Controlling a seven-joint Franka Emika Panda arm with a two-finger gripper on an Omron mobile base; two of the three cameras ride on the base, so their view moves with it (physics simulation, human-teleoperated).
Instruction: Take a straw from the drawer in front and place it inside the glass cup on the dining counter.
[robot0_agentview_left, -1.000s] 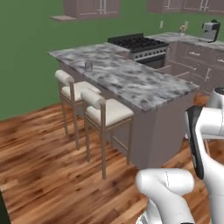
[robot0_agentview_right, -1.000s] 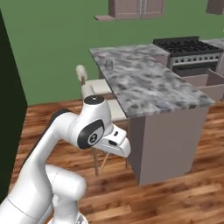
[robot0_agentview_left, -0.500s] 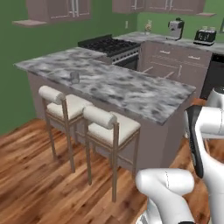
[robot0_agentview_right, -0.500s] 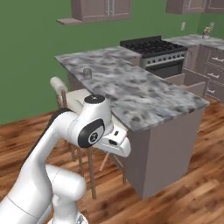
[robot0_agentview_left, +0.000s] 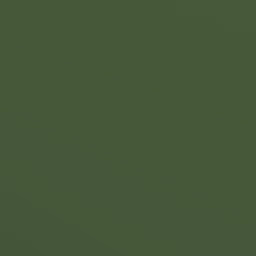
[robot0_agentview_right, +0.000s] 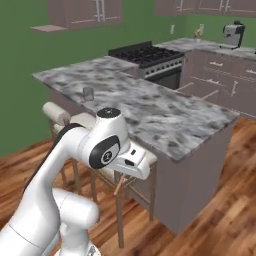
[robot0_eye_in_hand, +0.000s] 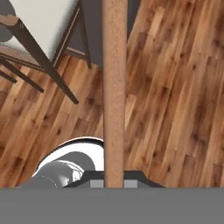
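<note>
Gripper (robot0_eye_in_hand: 114, 183) clamps straw (robot0_eye_in_hand: 114, 87); "2" on arm (robot0_agentview_right: 106, 155).

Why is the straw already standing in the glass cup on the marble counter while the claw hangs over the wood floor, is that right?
Not quite. The straw is in the shut claw, as the hand view shows. In the right base view the glass cup on the dining counter holds nothing. The rest is right.

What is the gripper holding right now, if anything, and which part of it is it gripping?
The gripper is shut on a tan straw, clamped at its near end; the rest of the straw sticks out ahead over the wood floor.
</note>
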